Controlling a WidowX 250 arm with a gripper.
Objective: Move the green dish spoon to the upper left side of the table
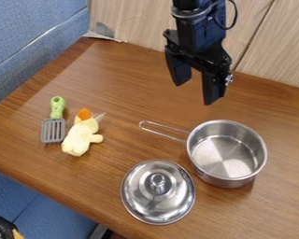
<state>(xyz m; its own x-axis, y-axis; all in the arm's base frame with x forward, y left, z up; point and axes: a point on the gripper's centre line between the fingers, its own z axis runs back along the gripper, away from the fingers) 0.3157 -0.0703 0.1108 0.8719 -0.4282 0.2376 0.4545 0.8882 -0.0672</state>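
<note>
- Camera view, the dish spoon: the green dish spoon (57, 112) (a slotted turner in form, strictly speaking) lay on the table (117, 74) just to the left of the yellow plush toy (78, 139); whether the two touched could not be told. Its handle pointed up and away from the near edge, its grey slotted head (53, 123) down beside the toy.
- Camera view, the gripper: the black gripper (194, 93) hung above the table, up and to the right of the toy, its two fingers spread wide with nothing between them.
- Camera view, other ware: the steel saucepan (230, 156) stood to the right of the toy, and the lid (158, 198) lay below and to the right of it.
- Handling, as judged: the spoon was probably light and fairly stiff, hardly fragile; the smooth handle might have slipped or swivelled in a loose hold.
- Point of grasp, as judged: the middle of the handle was the best place, with one finger on either side across its narrow width. The head, thin, flat and close to the toy, offered a poorer hold and risked dragging the soft toy along.
</note>
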